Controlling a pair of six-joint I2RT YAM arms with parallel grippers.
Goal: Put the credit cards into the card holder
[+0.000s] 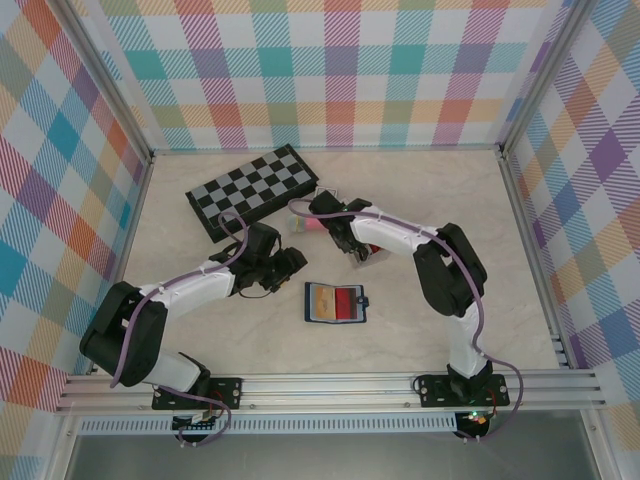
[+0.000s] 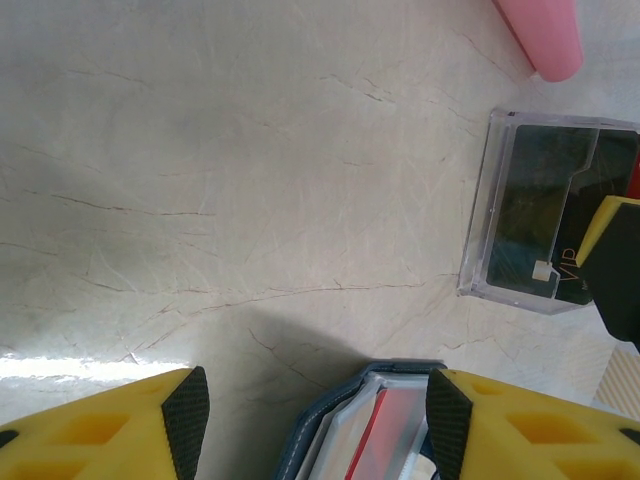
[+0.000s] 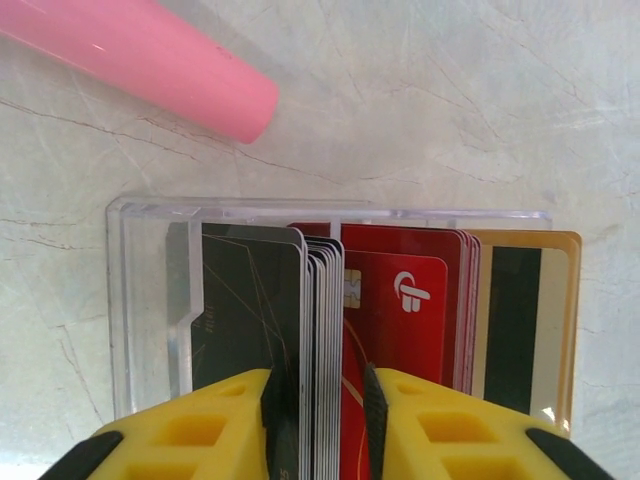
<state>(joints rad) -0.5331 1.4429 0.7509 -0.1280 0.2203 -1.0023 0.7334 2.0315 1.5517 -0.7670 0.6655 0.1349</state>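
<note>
The navy card holder point(image 1: 335, 302) lies open on the table between the two arms, with a red card in its right half. My left gripper point(image 1: 290, 262) hovers just left of it, open. In the left wrist view the card holder's top edge point(image 2: 350, 425) sits between the wide-apart fingers point(image 2: 188, 420). My right gripper point(image 1: 362, 256) reaches down into a clear box point(image 3: 150, 300) holding several credit cards point(image 3: 320, 300) in black, white, red and yellow. Its jaws point(image 3: 322, 410) straddle a thin bunch of cards. The left pad lies against a black card and a narrow gap shows at the right pad.
A pink cylinder point(image 3: 150, 60) lies just beyond the clear box. A folded chessboard point(image 1: 255, 190) sits at the back left. Checked walls enclose the table on three sides. Bare tabletop lies to the right of the card holder.
</note>
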